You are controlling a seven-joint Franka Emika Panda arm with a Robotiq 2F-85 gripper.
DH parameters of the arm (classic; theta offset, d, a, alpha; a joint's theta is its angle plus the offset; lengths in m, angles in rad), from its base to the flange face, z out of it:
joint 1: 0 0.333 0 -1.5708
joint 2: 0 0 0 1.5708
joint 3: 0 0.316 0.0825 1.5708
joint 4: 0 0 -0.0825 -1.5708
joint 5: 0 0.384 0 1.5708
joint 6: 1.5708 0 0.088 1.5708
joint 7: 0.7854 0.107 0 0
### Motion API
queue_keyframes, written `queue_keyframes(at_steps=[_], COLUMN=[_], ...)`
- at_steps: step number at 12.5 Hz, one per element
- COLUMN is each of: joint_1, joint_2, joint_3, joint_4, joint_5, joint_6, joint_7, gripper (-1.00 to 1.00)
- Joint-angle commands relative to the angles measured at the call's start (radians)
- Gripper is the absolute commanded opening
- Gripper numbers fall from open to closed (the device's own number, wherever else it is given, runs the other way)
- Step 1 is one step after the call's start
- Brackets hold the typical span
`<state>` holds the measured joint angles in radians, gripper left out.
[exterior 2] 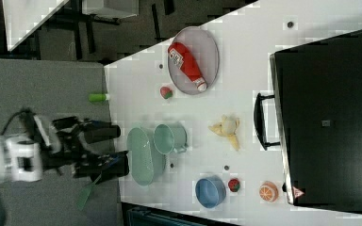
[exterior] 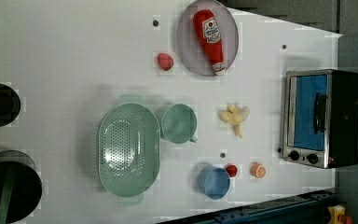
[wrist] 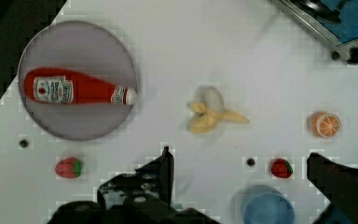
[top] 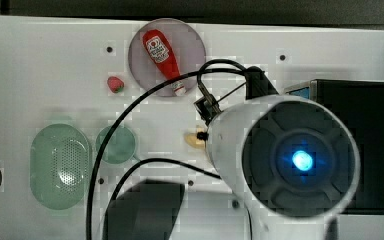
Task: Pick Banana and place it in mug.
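Banana (wrist: pixel 210 111) lies apart from the open pincer (wrist: pixel 240 179).

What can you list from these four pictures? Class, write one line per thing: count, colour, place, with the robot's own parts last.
banana: one, pale yellow, peeled, on the table between mug and oven.
mug: one, pale teal, beside the basket.
basket: one, green, perforated, oval, at the left view's left of the mug.
plate: one, grey, round, at the table's far edge in the left view.
ketchup bottle: one, red, lying on the plate.
strawberries: two, red; one by the plate, one by the blue cup.
blue cup: one.
orange slice: one, near the oven.
toaster oven: one, black with a blue door.
table: one, white.
gripper: one, black, jaws open, empty, above the table.
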<state>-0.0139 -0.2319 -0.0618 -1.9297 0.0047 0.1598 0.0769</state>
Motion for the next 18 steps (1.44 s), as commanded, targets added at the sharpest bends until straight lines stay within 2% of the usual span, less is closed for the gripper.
queue_keyframes(at_steps=[1, 6, 10, 18], joint_1=[0.0, 0.001, 0.001, 0.003], joint_2=[0.112, 0.206, 0.317, 0.571], joint_3=[0.013, 0.015, 0.016, 0.033], joint_4=[-0.184, -0.376, -0.485, -0.528], joint_5=[0.009, 0.008, 0.008, 0.009], joint_6=[0.153, 0.467, 0.693, 1.018], joint_7=[-0.03, -0.03, -0.03, -0.03], gripper=[1.0, 1.0, 1.0, 1.0])
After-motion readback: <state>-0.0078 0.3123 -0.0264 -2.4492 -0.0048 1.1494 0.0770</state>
